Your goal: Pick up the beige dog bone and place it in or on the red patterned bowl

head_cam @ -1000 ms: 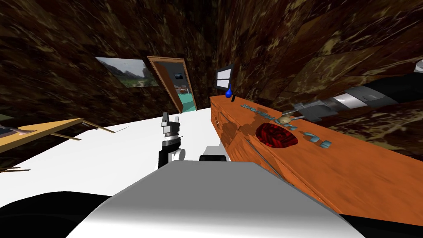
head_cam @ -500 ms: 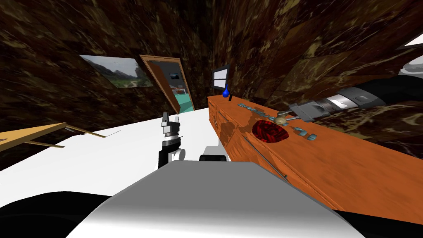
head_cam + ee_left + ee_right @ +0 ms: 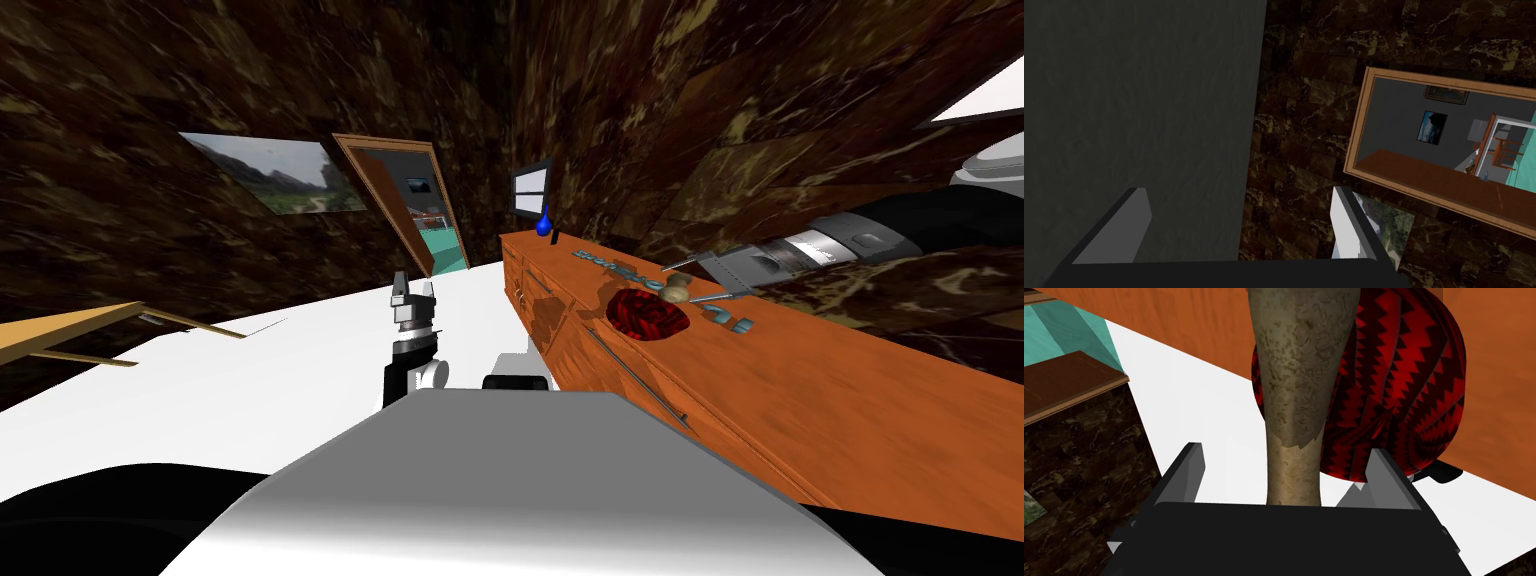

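The beige dog bone stands between the fingers of my right gripper, which is open, with a gap on each side of the bone. Right behind it sits the red patterned bowl. In the head view the bowl rests on the orange sideboard, and the bone is at its far rim, within my right gripper. My left gripper is held up in front of my chest, open and empty.
A blue vase and teal objects also stand on the sideboard top. An open door lies beyond the white floor. A light wooden table edges in at the left.
My right arm has kept the bone at the bowl's rim, and its fingers have opened off the bone. My head view has swung slightly. The left arm is still.
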You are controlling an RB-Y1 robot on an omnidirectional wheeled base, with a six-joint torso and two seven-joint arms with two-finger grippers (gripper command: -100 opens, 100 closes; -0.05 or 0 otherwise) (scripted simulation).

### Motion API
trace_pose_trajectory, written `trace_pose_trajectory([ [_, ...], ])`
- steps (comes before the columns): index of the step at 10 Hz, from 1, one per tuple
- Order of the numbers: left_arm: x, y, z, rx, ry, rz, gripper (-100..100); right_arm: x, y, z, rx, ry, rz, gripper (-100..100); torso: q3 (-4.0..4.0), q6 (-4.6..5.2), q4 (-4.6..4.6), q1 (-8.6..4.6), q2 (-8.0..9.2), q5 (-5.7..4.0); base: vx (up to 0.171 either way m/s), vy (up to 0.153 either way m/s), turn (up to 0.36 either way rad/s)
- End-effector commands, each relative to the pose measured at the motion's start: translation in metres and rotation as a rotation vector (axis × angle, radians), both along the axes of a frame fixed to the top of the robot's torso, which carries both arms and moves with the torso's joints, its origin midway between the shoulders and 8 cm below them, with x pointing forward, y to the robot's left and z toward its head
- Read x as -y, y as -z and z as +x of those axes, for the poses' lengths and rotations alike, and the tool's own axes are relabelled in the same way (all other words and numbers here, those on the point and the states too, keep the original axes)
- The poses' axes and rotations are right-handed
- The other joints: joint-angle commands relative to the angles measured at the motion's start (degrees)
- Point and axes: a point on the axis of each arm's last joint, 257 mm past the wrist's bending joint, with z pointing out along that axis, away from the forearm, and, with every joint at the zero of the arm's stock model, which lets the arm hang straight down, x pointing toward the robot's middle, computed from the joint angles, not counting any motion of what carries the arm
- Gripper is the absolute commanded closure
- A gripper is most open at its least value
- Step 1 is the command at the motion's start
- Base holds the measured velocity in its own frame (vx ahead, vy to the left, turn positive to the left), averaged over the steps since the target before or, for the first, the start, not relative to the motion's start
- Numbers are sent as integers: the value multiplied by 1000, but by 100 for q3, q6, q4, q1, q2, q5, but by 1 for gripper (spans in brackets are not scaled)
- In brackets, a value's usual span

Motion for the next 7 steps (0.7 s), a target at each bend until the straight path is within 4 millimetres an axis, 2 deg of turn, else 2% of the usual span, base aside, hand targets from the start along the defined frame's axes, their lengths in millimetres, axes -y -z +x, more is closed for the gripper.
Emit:
trace_pose_trajectory([
  [1,0,0,0,0,0,0,0,0,0,0,0,0,0,-100,0,0,0,0,0,0,0,0,0],
  [2,0,0,0,0,0,0,0,0,0,0,0,0,0,-100,0,0,0,0,-1,0,0,0,0],
  [3,0,0,0,0,0,0,0,0,0,0,0,0,0,0,-1,0,0,0,-1,0,0,0,0],
  [4,0,0,0,0,0,0,0,1,-4,-4,-3,-16,0,-100,-1,0,0,0,-1,0,44,15,-115],
  [7,0,0,0,0,0,0,0,4,-18,-17,-10,-66,1,-100,-23,3,-9,20,-41,5,135,57,-190],
])
